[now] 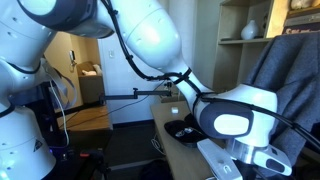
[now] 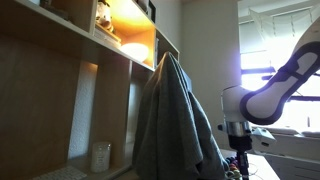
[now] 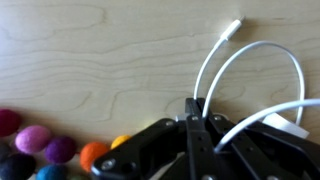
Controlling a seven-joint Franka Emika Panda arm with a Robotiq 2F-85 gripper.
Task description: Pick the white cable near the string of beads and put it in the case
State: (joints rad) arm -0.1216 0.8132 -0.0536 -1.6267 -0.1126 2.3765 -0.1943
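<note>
In the wrist view the white cable point(image 3: 262, 50) lies in loose loops on the wooden table point(image 3: 100, 50), its plug end at the upper right. My gripper point(image 3: 195, 108) has its two black fingers pressed together, with cable strands passing between the tips. The string of coloured beads point(image 3: 40, 142) lies at the lower left, just beside the fingers. In an exterior view a dark rounded object point(image 1: 182, 129) that may be the case sits on the table behind my wrist point(image 1: 232, 122). The case does not show in the wrist view.
A large grey cloth hangs over a chair, seen in both exterior views point(image 1: 285, 70) point(image 2: 170, 120). Wooden shelves with a lit compartment point(image 2: 130, 45) stand beside it. A black hose point(image 1: 130, 50) runs along the arm. A second desk point(image 1: 85, 118) stands further back.
</note>
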